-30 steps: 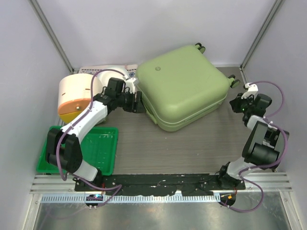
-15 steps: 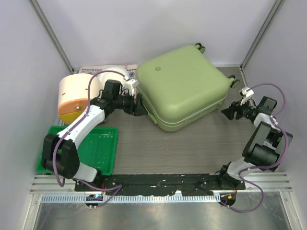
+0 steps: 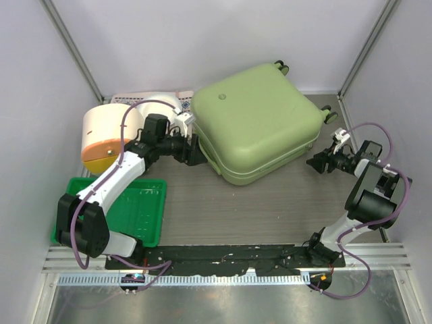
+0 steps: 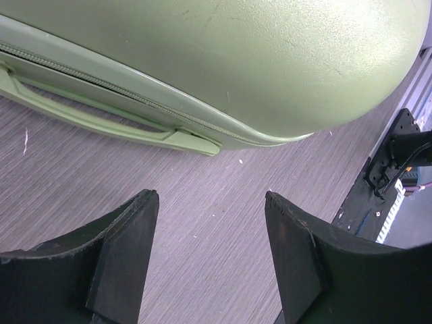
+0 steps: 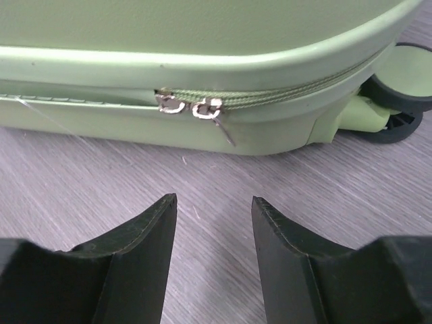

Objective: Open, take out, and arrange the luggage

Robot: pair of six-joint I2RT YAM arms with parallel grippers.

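Lying flat at table's [image 3: 270, 209] far middle: suitcase [image 3: 255, 121], shells together. Left gripper [image 3: 197, 151] stood parted, empty, beside handle [image 4: 108, 118]. Right gripper [image 3: 314, 163] was moving, parted, empty, facing zipper pulls [image 5: 189, 106] near wheel [image 5: 395, 108].

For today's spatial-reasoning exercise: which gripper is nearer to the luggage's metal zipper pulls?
Right. The right gripper faces the zipper pulls, just ahead of its open jaws and not touching. The left gripper is at the luggage's opposite side, near its handle.

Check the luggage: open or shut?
Shut. The luggage lies flat, closed up; its zipper runs closed, two sliders meeting on the side.
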